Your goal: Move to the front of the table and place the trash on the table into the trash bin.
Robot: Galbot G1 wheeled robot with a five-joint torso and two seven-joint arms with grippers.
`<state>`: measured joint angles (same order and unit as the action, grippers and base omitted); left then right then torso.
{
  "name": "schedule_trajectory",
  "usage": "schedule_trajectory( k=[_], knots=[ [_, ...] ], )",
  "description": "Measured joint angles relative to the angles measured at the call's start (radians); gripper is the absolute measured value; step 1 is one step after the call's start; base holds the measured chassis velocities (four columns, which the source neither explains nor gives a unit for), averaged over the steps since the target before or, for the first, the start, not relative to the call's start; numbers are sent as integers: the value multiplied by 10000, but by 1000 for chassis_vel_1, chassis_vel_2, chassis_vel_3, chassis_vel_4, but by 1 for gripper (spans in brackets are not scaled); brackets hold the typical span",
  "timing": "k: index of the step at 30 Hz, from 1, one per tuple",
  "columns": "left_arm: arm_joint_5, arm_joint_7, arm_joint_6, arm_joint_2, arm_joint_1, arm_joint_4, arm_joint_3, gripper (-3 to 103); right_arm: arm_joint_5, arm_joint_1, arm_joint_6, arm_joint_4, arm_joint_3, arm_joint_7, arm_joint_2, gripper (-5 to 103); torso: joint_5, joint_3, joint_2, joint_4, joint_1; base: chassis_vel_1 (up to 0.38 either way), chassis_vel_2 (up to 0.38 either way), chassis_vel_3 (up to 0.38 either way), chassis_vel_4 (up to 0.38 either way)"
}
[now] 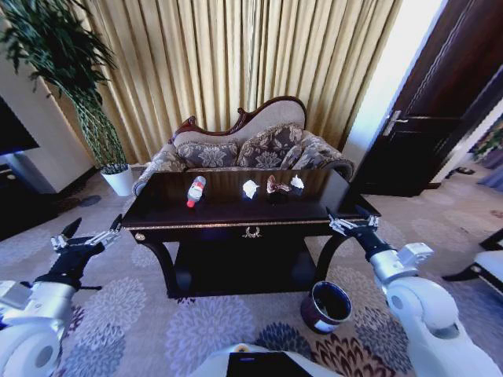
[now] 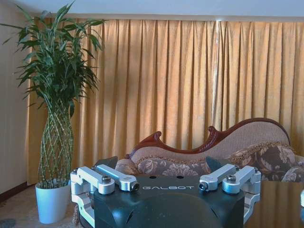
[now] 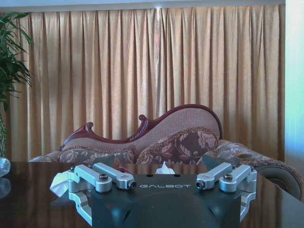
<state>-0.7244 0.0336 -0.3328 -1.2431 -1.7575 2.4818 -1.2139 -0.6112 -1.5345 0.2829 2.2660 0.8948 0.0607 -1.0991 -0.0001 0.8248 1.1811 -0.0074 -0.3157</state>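
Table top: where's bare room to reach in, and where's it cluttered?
The table is bare along its whole front edge and at its left end, left of the bottle. The back strip is crowded: bottle, paper wad, wrapper and another white scrap in a row. Left end effector and right end effector flank the table, both open.

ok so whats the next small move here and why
Probably roll a little closer to the table, then reach the right gripper toward the trash on the right side. Both grippers are open and empty, the right gripper at the table's front corner, and the trash lies untouched on top, with the bin on the floor in front.
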Motion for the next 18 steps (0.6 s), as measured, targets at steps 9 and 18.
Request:
schedule_trajectory(
  k=[9, 18],
  knots=[
    [-3, 8, 1, -228, -113, 104, 17, 100, -372, 428, 114, -332, -303, -88, 251, 100, 3, 2, -3, -1, -6, -104, 104, 97, -105],
    [4, 5, 1, -447, -266, 182, -11, 100, -2076, 1916, 870, -1533, -1117, -717, 1241, 100, 2, -2, 2, -2, 5, 0, 0, 0, 0]
  ],
)
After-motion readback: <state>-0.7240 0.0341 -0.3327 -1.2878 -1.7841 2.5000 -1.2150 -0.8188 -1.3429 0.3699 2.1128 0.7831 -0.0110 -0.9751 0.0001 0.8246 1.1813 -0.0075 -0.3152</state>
